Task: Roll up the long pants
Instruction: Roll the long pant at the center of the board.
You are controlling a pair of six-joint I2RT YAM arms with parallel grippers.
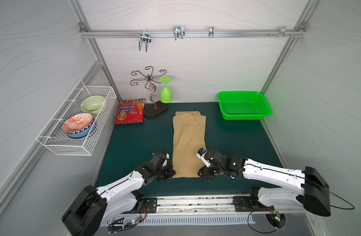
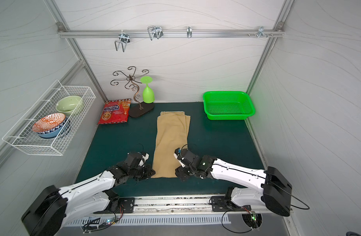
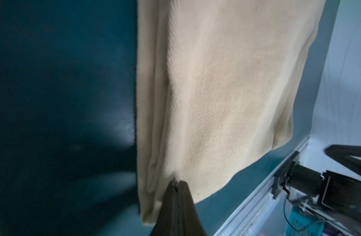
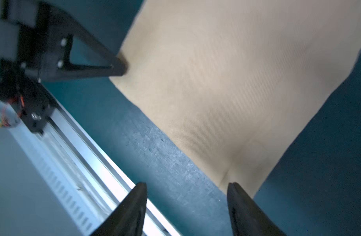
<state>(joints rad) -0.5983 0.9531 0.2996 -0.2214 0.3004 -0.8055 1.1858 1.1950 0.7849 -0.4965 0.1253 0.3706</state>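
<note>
While the long pants (image 1: 188, 143) lie flat at desk (image 1: 132, 141) centre, 12-to-6 | my left fingers (image 3: 169, 204) clenched on hem, 7 o'clock | my right fingers (image 4: 243, 206) released, 5 o'clock | risk: one-sided hold could skew the roll.

Both top views look down from high in front over the whole worktop (image 1: 130, 143); wrist views closely share the long pants (image 3: 216, 92).
</note>
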